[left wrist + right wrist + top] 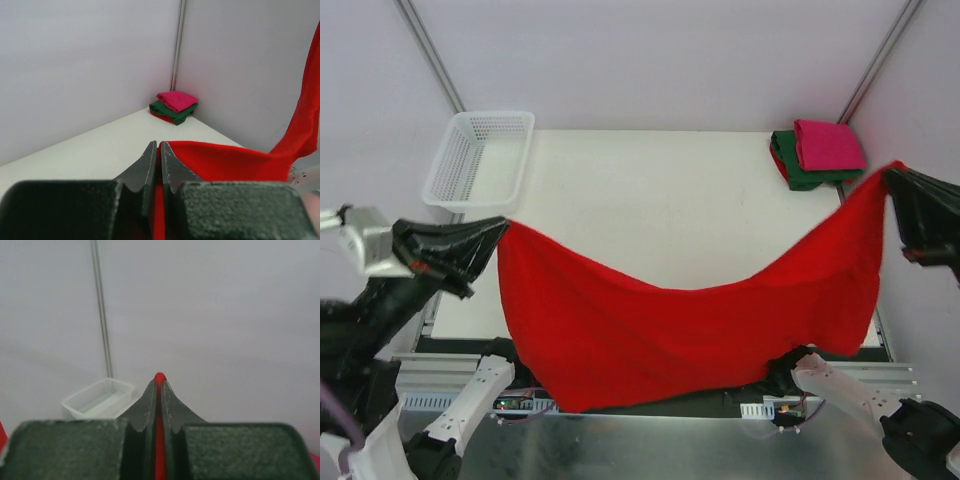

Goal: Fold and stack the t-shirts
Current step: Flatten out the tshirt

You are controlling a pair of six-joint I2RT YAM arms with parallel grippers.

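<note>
Red t-shirt [690, 320] hung in the air between the two arms, one top corner in each gripper. Left gripper [503, 224] was pressed together on the cloth at the left corner. Right gripper [891, 174] was likewise pinched on the right corner, with a sliver of red showing between its closed jaws in the wrist view. The held edge sagged deeply in the middle and the body draped down over the near edge of the table [650, 190]; whether the hem touched the surface could not be told. Judged soft, light and limp: it will not hold a shape, will fold wherever unsupported, and will likely swing if moved fast. The grip at the corners looked right for laying it flat; later folds probably call for pinches at hem and shoulder edges. Magenta-pink t-shirt [828, 145] lay folded on top of the dark green t-shirt [798, 174] at the far right corner, well apart from the hanging cloth. The surface was a plain white, smooth tabletop. A white mesh basket [480, 160] sat at the far left corner. Pale walls [650, 60] enclosed the cell, with thin metal poles [430, 55] at the rear corners.
</note>
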